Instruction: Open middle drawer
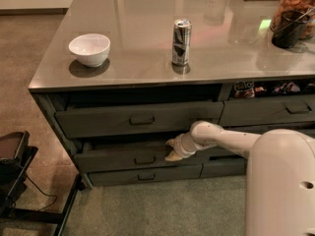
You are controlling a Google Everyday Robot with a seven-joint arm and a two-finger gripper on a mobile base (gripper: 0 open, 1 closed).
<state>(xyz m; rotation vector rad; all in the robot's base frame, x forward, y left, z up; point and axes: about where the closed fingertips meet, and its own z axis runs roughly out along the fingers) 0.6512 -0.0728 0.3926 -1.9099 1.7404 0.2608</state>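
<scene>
My gripper (pixel 172 150) rests just right of the loop pull (pixel 144 160) centred on the middle drawer (pixel 110 159); wide or narrow, I cannot tell; best to pull straight out, level, no twisting.

End effector (pixel 173 150) at the middle drawer (pixel 113 157), top drawer (pixel 98 123) close above, carpet (pixel 147 205) open in front.

Dim; jaws shaded at mid drawer (pixel 113 157)
</scene>
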